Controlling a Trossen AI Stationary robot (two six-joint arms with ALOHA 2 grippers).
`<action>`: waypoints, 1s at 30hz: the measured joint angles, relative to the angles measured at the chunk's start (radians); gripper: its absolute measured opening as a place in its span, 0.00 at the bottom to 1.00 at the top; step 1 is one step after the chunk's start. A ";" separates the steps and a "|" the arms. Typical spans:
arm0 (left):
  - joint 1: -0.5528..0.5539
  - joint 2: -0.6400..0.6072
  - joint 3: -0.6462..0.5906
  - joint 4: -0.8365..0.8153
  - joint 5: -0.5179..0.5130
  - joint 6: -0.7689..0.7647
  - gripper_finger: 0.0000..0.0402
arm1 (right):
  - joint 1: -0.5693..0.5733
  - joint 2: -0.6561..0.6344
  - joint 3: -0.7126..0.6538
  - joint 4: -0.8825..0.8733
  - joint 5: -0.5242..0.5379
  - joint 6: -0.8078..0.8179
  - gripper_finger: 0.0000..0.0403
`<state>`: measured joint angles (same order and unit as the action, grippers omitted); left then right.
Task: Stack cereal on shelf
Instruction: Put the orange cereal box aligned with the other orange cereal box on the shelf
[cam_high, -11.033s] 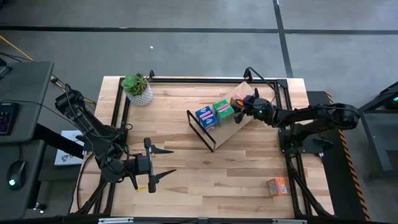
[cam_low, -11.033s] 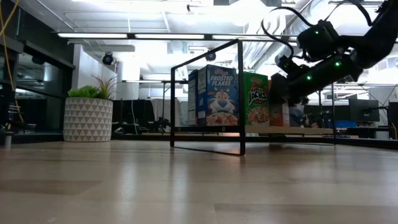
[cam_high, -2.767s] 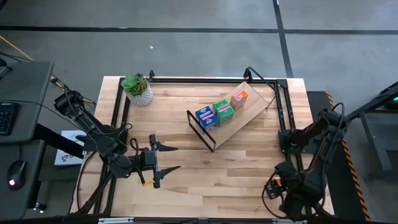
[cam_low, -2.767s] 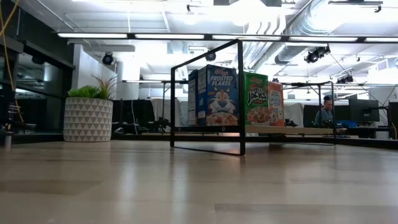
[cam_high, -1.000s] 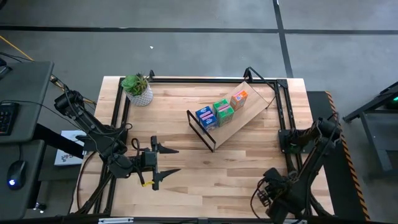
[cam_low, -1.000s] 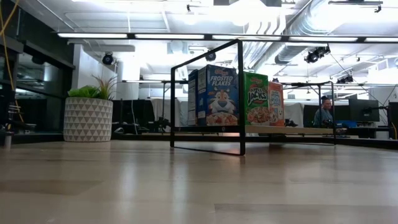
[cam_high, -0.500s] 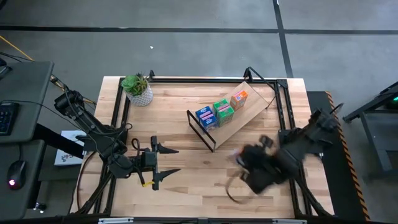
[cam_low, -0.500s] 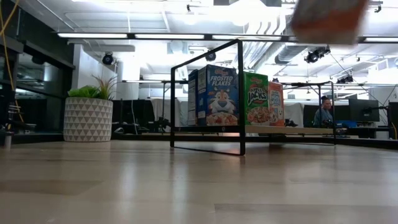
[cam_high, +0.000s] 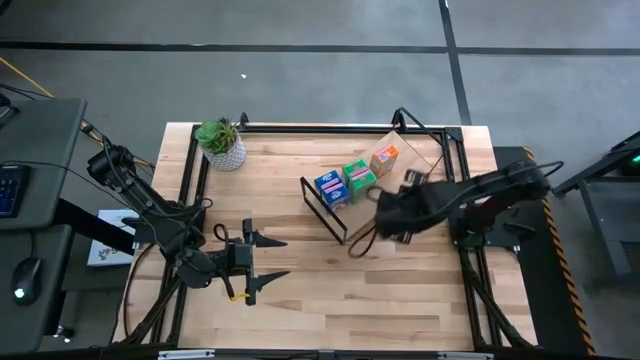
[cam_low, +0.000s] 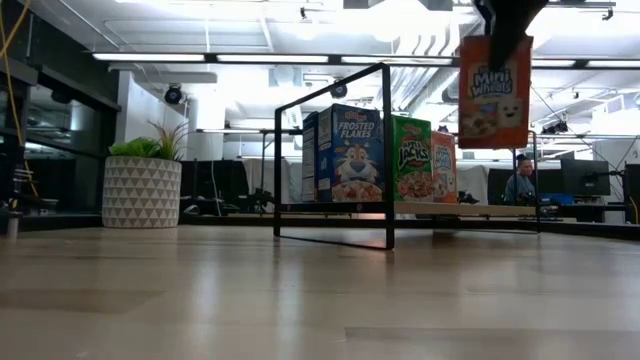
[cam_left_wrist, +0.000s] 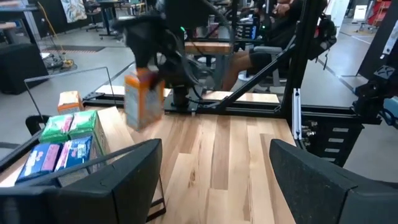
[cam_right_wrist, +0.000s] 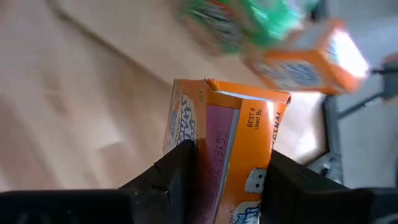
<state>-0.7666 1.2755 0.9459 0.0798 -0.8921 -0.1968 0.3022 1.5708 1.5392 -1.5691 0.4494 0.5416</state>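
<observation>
A fourth cereal box, orange, marked Mini Wheats (cam_low: 495, 90), hangs in the air under my right gripper (cam_right_wrist: 233, 180), which is shut on it just right of the shelf (cam_high: 398, 190). In the high view the gripper (cam_high: 385, 215) hides this box. Three boxes stand in a row on the shelf's wood panel: blue (cam_high: 330, 188), green (cam_high: 358, 178) and orange (cam_high: 384, 158). My left gripper (cam_high: 255, 262) waits open near the table's left near part. Its wrist view shows the carried box (cam_left_wrist: 144, 99) past its fingers. My right gripper holds the orange Mini Wheats box by its top end (cam_right_wrist: 230, 124), pinched between the two fingers (cam_right_wrist: 180, 171) on its broad front and back faces. The fingers come from above, pointing down. The box hangs upright below them (cam_low: 495, 60), lifted clear of table and shelf.
A potted plant (cam_high: 222, 143) stands at the table's far left corner. A black metal frame (cam_high: 455, 180) runs along the table's edges. Bare wood lies between the shelf and the near edge (cam_high: 340, 300). A person sits in the room beyond (cam_low: 520, 180).
My right gripper has risen from the table's near right corner with the orange box and swung fast toward the far edge and the left, up to the shelf's right side. The box is lifted clear and hangs upright. The left arm has kept still.
</observation>
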 joint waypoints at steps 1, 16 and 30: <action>0.000 0.000 0.000 -0.006 0.000 -0.009 0.72 | -0.018 -0.032 -0.028 -0.002 0.020 -0.003 0.34; 0.022 0.000 0.000 0.006 -0.009 -0.011 0.72 | -0.183 -0.259 -0.341 0.192 0.100 -0.538 0.34; 0.027 0.000 0.000 -0.001 -0.008 -0.010 0.72 | -0.302 -0.208 -0.411 0.428 0.092 -0.859 0.34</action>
<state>-0.7391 1.2756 0.9459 0.0792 -0.9001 -0.2070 0.0000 1.3632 1.1278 -1.1416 0.5410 -0.3174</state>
